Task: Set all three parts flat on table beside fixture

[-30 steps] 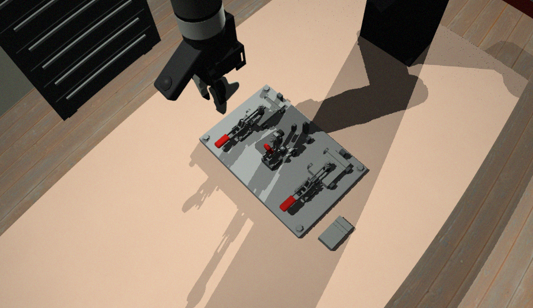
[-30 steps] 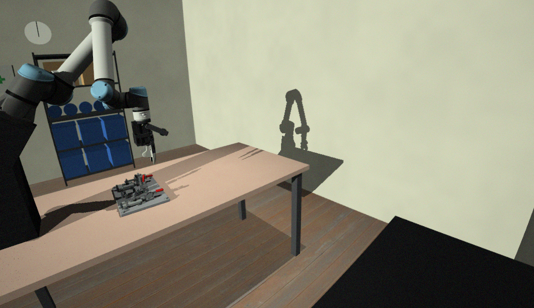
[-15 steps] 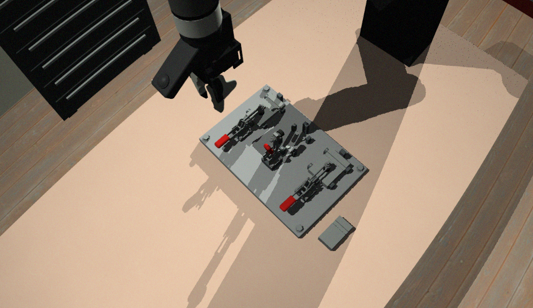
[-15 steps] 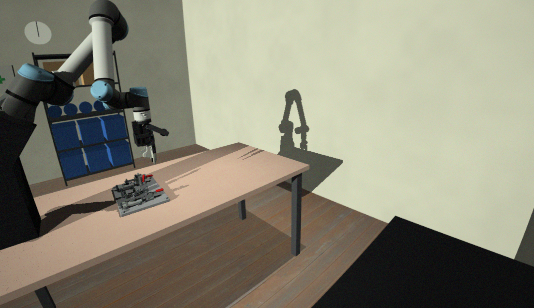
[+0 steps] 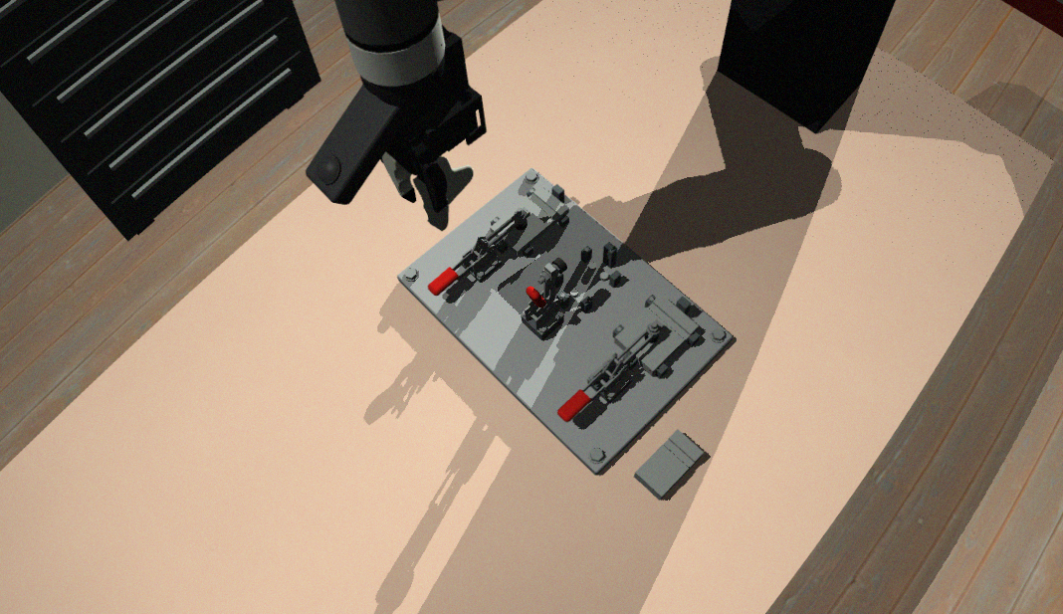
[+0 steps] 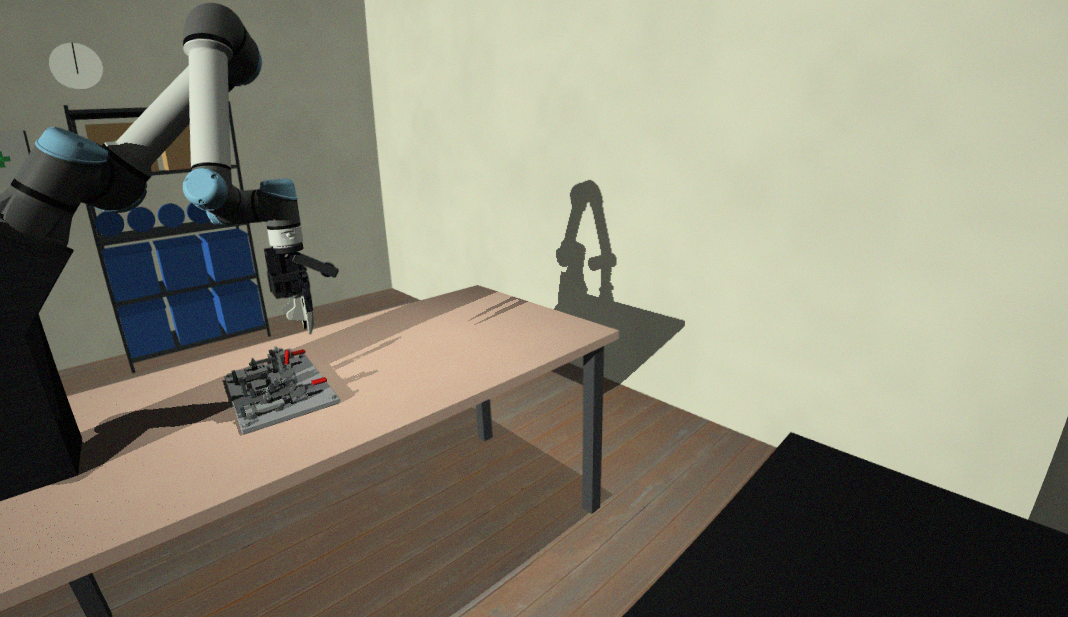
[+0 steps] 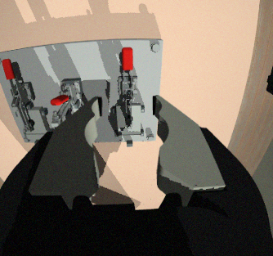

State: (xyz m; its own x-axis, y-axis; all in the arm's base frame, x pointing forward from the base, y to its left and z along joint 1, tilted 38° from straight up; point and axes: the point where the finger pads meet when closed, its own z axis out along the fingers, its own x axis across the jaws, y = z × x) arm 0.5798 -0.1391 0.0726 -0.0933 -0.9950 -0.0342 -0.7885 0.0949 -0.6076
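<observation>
My jaws [image 5: 427, 184] hang above the bench [image 5: 235, 419], just off the far-left corner of the fixture [image 5: 502, 344], and touch nothing. They stand partly apart with nothing between them; the wrist view shows bare bench and part of the fixture through the gap, with 1 finger [image 7: 71, 146] on the left and the other on the right. In the exterior view my jaws [image 6: 303, 317] point down, well above the bench surface and beyond the fixture [image 6: 292, 413].

The fixture is a grey rectangular plate lying diagonally on the bench, with a bolt at each corner. It carries 3 toggle clamps with red handles: 1 near my jaws [image 5: 441, 280], 1 small one in the middle [image 5: 533, 294], and 1 toward the near end [image 5: 574, 404]. The 2 outer handles lie low along the plate; the middle handle stands up at an angle. A light grey bar [image 5: 545, 201] sits at the head of the nearest clamp, and a similar bar [image 5: 675, 323] sits at the head of the far one. Whether these bars are clamped I cannot tell.

1 flat grey block [image 5: 670, 463] lies on the bench just beside the near corner of the fixture, apart from the plate.

A black drawer cabinet [image 5: 117, 67] stands on the floor beyond the bench edge.
</observation>
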